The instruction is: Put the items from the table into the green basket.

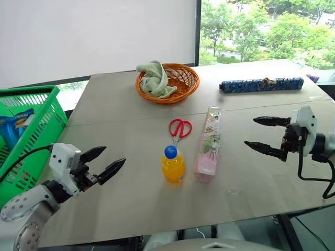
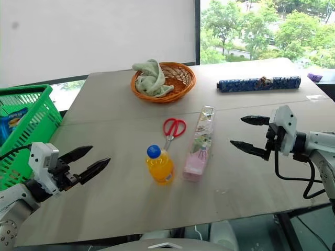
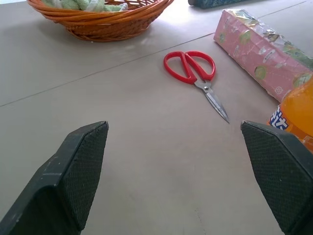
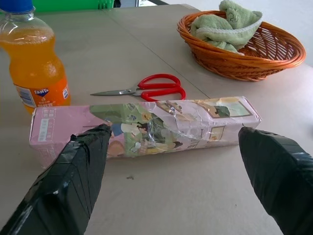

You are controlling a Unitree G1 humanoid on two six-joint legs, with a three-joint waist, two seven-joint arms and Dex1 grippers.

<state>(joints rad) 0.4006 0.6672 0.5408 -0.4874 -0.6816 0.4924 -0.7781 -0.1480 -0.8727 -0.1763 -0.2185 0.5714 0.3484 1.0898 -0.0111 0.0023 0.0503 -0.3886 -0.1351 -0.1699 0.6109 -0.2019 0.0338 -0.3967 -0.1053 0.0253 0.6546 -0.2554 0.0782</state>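
Nearest me, my left gripper (image 1: 109,161) hovers over the grey surface (image 1: 131,209), jaws spread wide and empty. My right gripper (image 1: 257,133) hangs opposite, jaws also wide apart, holding nothing. Between them stands an orange drink bottle (image 1: 173,166) with a blue cap, just beside a long pink flowered box (image 1: 208,144). Red scissors (image 1: 179,129) lie just behind the bottle. Off my left side sits the green basket (image 1: 36,125). Farther back rests an orange wicker basket (image 1: 175,81) holding a green cloth (image 1: 155,78).
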